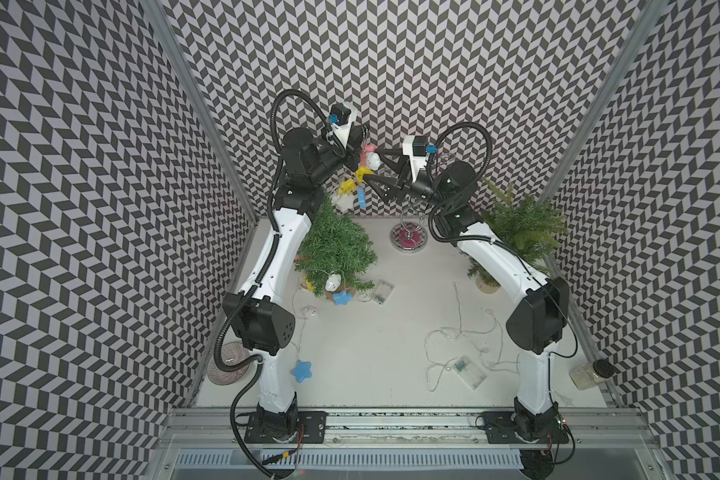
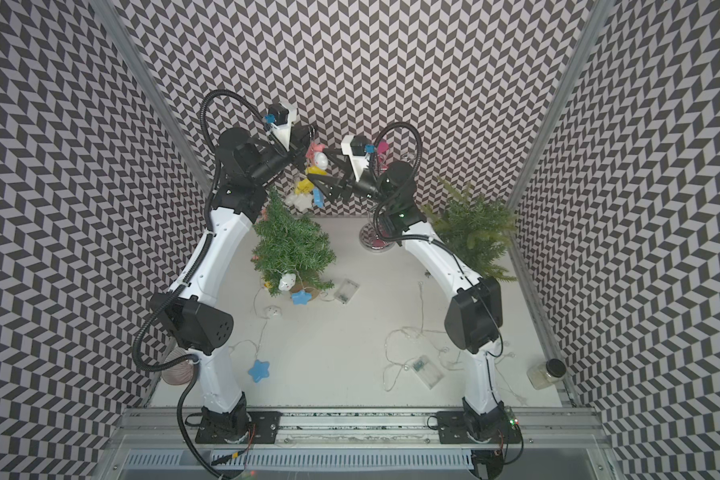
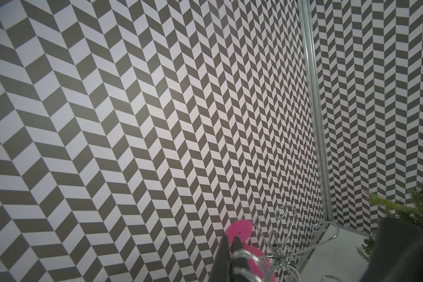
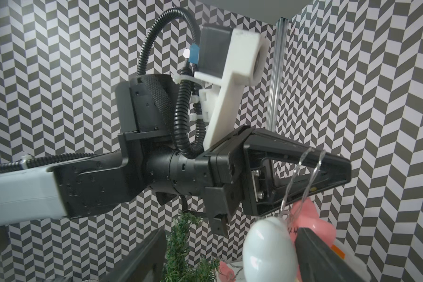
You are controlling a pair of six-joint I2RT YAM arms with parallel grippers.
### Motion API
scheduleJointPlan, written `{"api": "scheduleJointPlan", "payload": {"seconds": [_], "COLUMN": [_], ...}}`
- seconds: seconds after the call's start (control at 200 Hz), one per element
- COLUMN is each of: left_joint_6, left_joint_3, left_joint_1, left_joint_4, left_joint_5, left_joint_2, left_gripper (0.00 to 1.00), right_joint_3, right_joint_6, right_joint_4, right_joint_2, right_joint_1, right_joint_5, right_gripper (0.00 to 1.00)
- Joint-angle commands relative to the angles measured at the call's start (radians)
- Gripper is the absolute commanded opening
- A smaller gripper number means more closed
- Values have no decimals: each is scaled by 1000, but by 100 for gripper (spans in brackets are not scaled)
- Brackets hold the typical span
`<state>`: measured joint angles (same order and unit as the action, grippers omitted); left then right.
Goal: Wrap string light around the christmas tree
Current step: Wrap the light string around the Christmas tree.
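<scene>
The small green christmas tree (image 1: 335, 249) (image 2: 292, 245) stands at the back left of the table. My left gripper (image 1: 360, 141) (image 3: 230, 244) is raised above it, shut on the string light's thin wire, which loops over its fingers (image 4: 303, 171). Pink (image 4: 310, 219), white (image 4: 269, 246), yellow and blue ornaments (image 1: 364, 170) of the string light dangle below it. My right gripper (image 1: 373, 164) (image 2: 316, 165) (image 4: 231, 232) is open and straddles this hanging bunch, with the white ornament between its fingers. The string runs on down to the tree's foot, past a blue star (image 1: 341, 297) to a clear battery box (image 1: 382, 291).
A wire stand on a pink base (image 1: 408, 239) (image 3: 279, 246) is at the back middle. A fern-like plant (image 1: 520, 224) stands back right. A second thin light string with battery box (image 1: 468, 371), a glass jar (image 1: 591, 372), a loose blue star (image 1: 301, 371) and a striped disc (image 1: 229, 365) lie near the front.
</scene>
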<state>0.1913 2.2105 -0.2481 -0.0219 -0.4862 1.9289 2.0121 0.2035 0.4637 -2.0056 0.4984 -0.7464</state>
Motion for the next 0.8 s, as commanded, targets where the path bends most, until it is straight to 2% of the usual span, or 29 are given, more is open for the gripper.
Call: {"api": "scheduleJointPlan", "payload": {"seconds": [0.0, 0.165, 0.32, 0.506, 0.611, 0.701, 0.796], "left_joint_6": [73, 178, 229, 249, 249, 248, 242], "left_joint_3": [-6, -81, -179, -291, -291, -295, -304], "left_joint_1": [-5, -44, -68, -80, -81, -81, -83], "left_joint_4": [-11, 6, 62, 150, 152, 156, 172], "left_joint_5": [19, 17, 5, -17, 7, 13, -6], "left_joint_2": [-39, -67, -120, -182, -182, -182, -181], "left_gripper": [0, 0, 0, 0, 0, 0, 0], "right_joint_3": [-9, 77, 163, 288, 255, 151, 178], "right_joint_6": [33, 46, 47, 108, 118, 162, 174], "right_joint_4": [-11, -104, -213, -253, -277, -185, -193], "right_joint_2": [52, 29, -12, -103, -91, -54, -74], "right_joint_1": [-16, -24, -34, -50, -72, -94, -95], "right_joint_5": [-18, -46, 24, -70, -70, -92, -159], "right_gripper": [84, 73, 68, 57, 57, 59, 56]}}
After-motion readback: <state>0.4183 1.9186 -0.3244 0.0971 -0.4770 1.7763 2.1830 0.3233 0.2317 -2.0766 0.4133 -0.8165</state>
